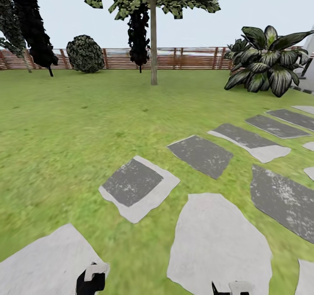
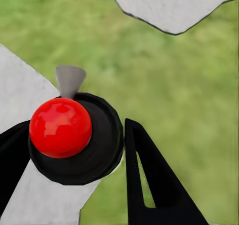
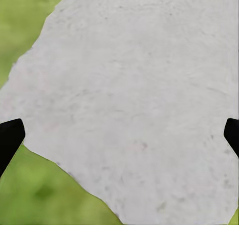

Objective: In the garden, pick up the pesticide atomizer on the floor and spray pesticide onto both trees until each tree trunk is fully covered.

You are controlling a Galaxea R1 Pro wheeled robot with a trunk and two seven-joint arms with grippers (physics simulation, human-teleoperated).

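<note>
We are carrying the pesticide atomizer [image 2: 74,137] in the left gripper [image 2: 69,150]: the wrist camera is looking straight down on its red top and round dark body, with the pale grey trigger head poking out past the rim. One black finger [image 2: 154,185] is lying along one side of the bottle, the other is pressing in from the opposite side, so the gripper is closed around the body. In the head view the left gripper is showing at the lower edge as a dark shape with a pale part [image 1: 90,279]. The right gripper [image 3: 119,135] is hanging wide open and empty over a pale stepping stone [image 3: 134,100], only its two fingertips showing at the frame's sides.

We are facing across the lawn [image 1: 65,125] toward a tree with a straight pale trunk [image 1: 153,46], standing well apart from us in front of the slat fence [image 1: 187,59]. A row of grey stepping stones [image 1: 133,186] is running off to the right toward a broad-leaved plant [image 1: 266,59].

Step in hand, as we judge it: the approach to the first tree. To do it well we are:
- keeping the bottle upright and the grip steady while the base is rolling;
- closing in until the trunk is near and centred ahead before any spraying;
- checking which way the trigger head is pointing, since the nozzle must face the bark;
- planning a sweep along the whole trunk, as coverage must be complete.

The second tree we cannot identify with certainty from here.
</note>
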